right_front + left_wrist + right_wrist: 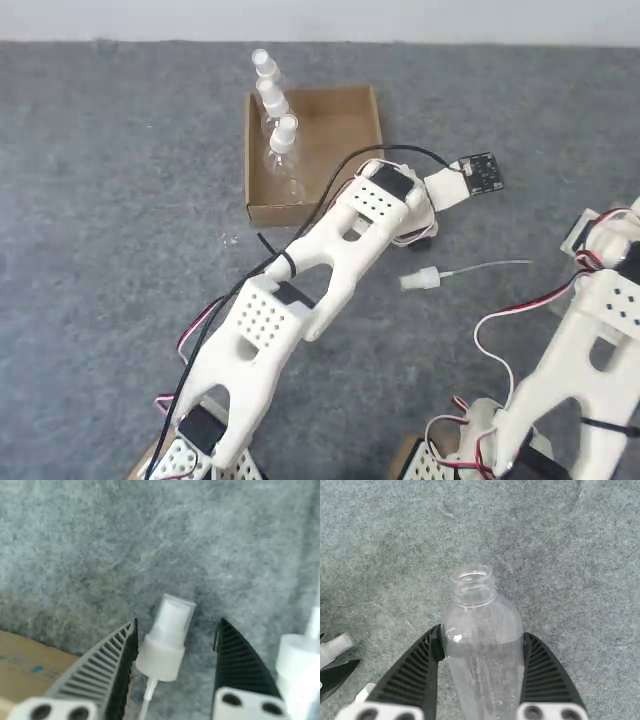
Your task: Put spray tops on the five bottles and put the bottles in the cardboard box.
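the box sits on the far side of the grey mat, open side up. three capped bottles stand inside it in a row along the wall on the robot's left, each with a white spray head on.

the left arm stretches across the mat and ends just off the box's near right corner. the left gripper is released. its dark fingers are spread to either side of a top lying on the mat. one finger sits close against the top's collar and the other stands apart from it. the box's corner shows just behind that closer finger. a second top lies just beside the far finger, on the side away from the box.

from above, a loose top lies on the mat a little nearer than the box's right corner, its thin tube pointing away from the box. i can't tell which of the two tops it is.

the right arm is well to the right of the box. the right gripper is clenched on a clear bottle, its fingers pressed against both sides of the body. the neck is open with no top on and points away from the gripper. whether the bottle rests on the mat or hangs above it i can't tell.
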Motion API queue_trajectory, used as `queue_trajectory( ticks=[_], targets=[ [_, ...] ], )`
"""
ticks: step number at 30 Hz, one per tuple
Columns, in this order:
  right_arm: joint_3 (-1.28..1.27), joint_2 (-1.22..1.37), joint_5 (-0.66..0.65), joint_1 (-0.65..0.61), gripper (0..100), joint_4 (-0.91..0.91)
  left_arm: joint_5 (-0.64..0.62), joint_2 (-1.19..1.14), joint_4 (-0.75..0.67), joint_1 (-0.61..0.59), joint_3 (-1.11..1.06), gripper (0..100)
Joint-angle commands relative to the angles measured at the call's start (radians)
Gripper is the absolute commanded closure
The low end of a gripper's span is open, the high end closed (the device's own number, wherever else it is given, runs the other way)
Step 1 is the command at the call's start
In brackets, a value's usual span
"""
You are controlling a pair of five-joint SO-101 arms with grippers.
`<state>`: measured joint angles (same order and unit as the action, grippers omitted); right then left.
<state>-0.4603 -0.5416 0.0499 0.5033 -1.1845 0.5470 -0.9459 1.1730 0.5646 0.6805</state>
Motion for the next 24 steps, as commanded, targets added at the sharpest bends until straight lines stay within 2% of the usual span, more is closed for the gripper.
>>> queue_trajectory(
  ticks=[1, 9, 16, 20, 24],
  targets=[
    [0.069, -0.05, 0.0, 0.008, 92.5, 0.013, 0.005, -0.063, 0.115, -0.009, 0.214, 77],
    [0.069, -0.05, 0.0, 0.008, 92.5, 0.013, 0.055, -0.233, 0.368, -0.003, 0.535, 85],
    [0.069, -0.05, 0.0, 0.008, 92.5, 0.013, 0.06, -0.342, 0.542, -0.003, 0.792, 86],
    [0.069, -0.05, 0.0, 0.008, 92.5, 0.015, 0.057, -0.376, 0.583, -0.005, 0.9, 89],
    [0.069, -0.05, 0.0, 0.008, 92.5, 0.015, 0.057, -0.388, 0.583, -0.003, 0.901, 94]
  ],
)
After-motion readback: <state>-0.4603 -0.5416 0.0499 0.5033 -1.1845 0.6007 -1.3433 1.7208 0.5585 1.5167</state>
